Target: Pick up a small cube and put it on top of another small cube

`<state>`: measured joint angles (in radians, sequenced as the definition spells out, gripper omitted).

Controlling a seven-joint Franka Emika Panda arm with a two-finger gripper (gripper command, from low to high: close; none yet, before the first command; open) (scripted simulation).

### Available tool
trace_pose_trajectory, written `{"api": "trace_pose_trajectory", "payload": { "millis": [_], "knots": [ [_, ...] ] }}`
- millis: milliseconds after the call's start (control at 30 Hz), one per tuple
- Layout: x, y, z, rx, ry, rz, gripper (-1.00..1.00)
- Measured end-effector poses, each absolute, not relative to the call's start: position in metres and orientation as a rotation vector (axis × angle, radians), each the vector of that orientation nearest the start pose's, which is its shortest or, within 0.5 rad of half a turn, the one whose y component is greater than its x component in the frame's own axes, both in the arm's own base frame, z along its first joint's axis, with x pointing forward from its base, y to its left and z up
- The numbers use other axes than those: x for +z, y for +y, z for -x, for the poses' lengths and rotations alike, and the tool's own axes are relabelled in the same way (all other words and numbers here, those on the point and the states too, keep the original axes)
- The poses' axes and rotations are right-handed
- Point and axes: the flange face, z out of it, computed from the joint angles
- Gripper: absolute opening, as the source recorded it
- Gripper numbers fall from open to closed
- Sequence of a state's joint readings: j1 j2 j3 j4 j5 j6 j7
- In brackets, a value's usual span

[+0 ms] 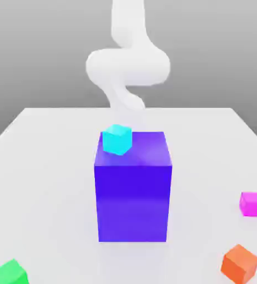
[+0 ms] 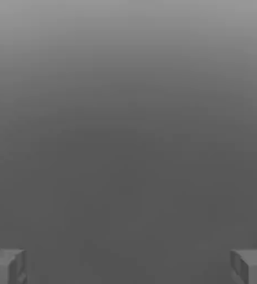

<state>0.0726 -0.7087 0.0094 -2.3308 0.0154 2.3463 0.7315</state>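
The arm point(image 1: 127, 64) rises at the upper centre of the exterior view, behind the blue block point(image 1: 132, 188), with its lower end hidden by that block. In the hand view the two fingers point(image 2: 128, 266) sit at the lower corners of the frame, spread wide, with nothing between them but plain grey backdrop; they hold nothing.

The pink cube point(image 1: 252, 203) rests on the surface point(image 1: 41, 194) at the right edge of the exterior view, a little below mid-height, well apart from the block. So it lies off to the exterior view's right of the arm and nearer the camera, with the tall block standing in front of the arm. It is a cube, so no long axis matters; its faces look roughly square to the frame.

Candidate targets: the cyan cube point(image 1: 117, 138) on the block's top at its upper-left corner, the orange cube point(image 1: 240, 264) at lower right, near the pink one, and the green cube point(image 1: 9, 273) at lower left

The coming move, I judge, is a reach past the block toward the pink cube
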Motion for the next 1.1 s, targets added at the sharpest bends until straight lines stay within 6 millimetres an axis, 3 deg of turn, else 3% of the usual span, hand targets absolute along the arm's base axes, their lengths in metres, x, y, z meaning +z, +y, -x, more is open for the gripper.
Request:
{"api": "trace_pose_trajectory", "payload": {
  "millis": [133,300,467,533,633,767,967,1000,1100],
  "knots": [
    [0.590,0.097,-0.417,-0.774,0.577,2.719,0.00],
    [0.489,0.180,-0.427,-0.580,0.193,2.870,0.00],
    [0.385,0.256,-0.400,-0.387,-0.222,2.961,0.00],
    [0.344,0.281,-0.380,-0.309,-0.393,2.980,0.00],
    [0.284,0.320,-0.334,-0.191,-0.695,2.977,0.00],
    [0.209,0.338,-0.280,-0.037,-1.022,2.956,0.00],
    [0.136,0.340,-0.267,-0.001,-1.093,2.945,0.00],
    [0.129,0.339,-0.267,0.000,-1.094,2.944,-1.00],
    [0.129,0.339,-0.267,0.000,-1.094,2.945,-1.00]
  ]
}}
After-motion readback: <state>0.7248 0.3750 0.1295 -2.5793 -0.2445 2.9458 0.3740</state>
